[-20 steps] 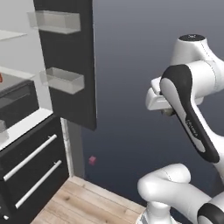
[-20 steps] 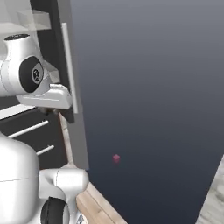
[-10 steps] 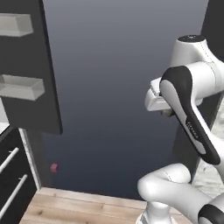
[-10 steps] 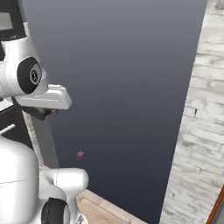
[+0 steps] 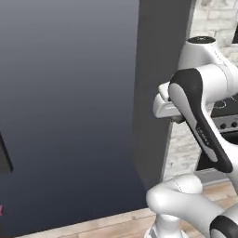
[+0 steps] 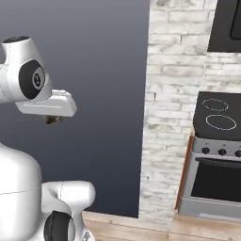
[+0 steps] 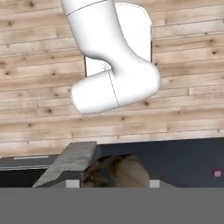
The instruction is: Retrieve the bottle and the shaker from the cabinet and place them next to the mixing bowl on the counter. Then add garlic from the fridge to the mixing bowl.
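Observation:
A brownish, papery garlic bulb [image 7: 116,170] sits between my fingertips, and my gripper [image 7: 113,181] is shut on it. In the right base view the gripper [image 6: 52,119] hangs under the white hand at chest height, pointing down, with a bit of the brown garlic [image 6: 52,120] showing below it. In the left base view the hand [image 5: 162,104] is tucked close against the arm. The bottle, shaker, cabinet, mixing bowl and counter are out of view. A dark sliver [image 5: 4,153] at the left edge may be the fridge door; I cannot tell.
A dark grey wall [image 6: 103,94] stands straight ahead. Right of it is a pale brick wall [image 6: 172,117], then a black-topped stove [image 6: 216,160] under a dark hood [image 6: 226,23]. Light wooden floor [image 7: 43,87] lies below.
The whole picture has swung right: the base turned. The open fridge slid out at the left, and the brick wall and stove came in at the right. The arm keeps its pose, gripper still shut.

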